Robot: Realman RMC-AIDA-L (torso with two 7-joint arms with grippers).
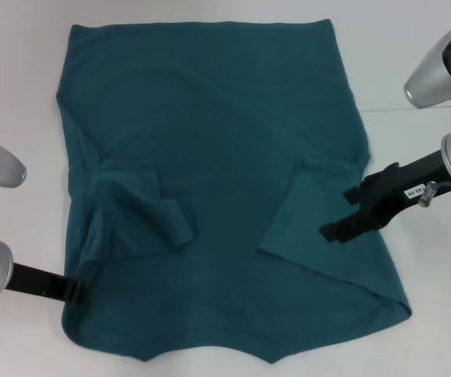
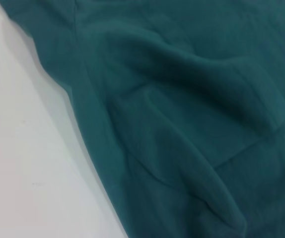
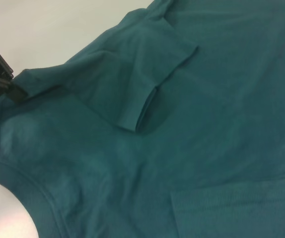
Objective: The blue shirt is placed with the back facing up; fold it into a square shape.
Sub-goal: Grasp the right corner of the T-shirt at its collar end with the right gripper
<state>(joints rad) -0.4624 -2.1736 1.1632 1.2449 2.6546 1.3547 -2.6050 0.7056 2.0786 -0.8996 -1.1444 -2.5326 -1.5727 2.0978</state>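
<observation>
blue shirt point(image 1: 218, 173) lies flat on the white table point(image 1: 21, 86), back up, collar end nearest the robot, long axis running away from it; both sleeves already folded inward. left gripper point(image 1: 75, 291) sits at the shirt's near-left edge, still closing on the fabric, though its fingertips are mostly hidden; right gripper point(image 1: 343, 224) hovers over the right side with jaws apart, holding nothing. Next fold likely runs along the long axis; left arm is already on the cloth, right arm is closest to the right edge.
</observation>
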